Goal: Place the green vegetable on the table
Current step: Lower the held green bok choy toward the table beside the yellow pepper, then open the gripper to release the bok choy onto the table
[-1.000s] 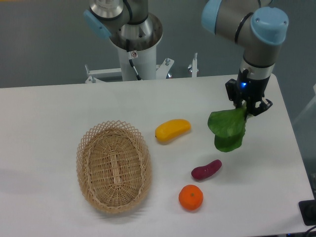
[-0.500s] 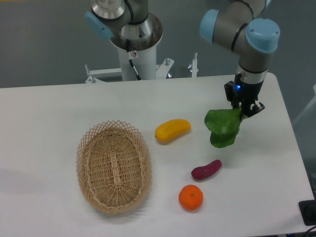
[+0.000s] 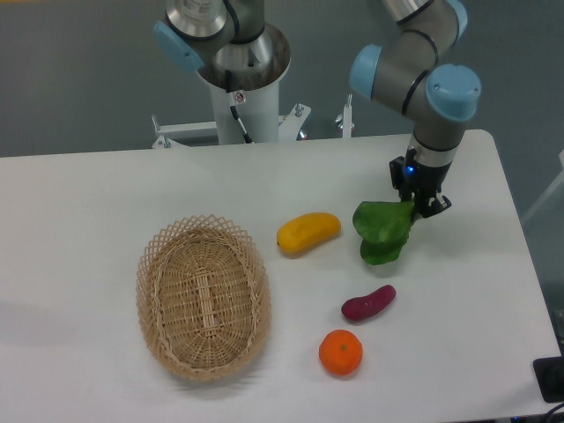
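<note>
— How's the light?
— Bright, even, from overhead. Soft faint shadows under the basket [image 3: 203, 304] and fruit on the table [image 3: 88, 203].
— Sharp?
— Mostly; slight softness throughout, no glare, no edge warping.

Gripper [image 3: 417, 204] shifted left and lower over the table [image 3: 106, 194], green vegetable [image 3: 382, 231] carried along, nearer the yellow fruit [image 3: 308, 232]
</note>
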Tool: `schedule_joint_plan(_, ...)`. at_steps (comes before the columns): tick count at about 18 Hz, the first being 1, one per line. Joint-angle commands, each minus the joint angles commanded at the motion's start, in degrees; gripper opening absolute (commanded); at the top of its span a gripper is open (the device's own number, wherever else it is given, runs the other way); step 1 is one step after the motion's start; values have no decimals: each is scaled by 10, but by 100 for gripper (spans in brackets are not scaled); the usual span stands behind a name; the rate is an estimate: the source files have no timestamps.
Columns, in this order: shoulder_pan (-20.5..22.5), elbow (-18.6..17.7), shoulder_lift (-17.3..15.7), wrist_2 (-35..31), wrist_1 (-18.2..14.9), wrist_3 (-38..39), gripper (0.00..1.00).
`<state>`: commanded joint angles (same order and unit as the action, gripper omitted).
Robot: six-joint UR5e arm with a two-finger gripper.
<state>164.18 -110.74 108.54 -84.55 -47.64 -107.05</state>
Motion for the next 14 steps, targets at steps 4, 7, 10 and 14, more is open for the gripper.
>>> schedule_joint_plan(4,0,0,0,0,1,2,51)
schedule_joint_plan(7,0,3,1,1,1,-4,100)
schedule_joint_plan(10,0,4,-1,1,1,4,100)
schedule_joint_plan(14,2,8,-7,3,3,18,100)
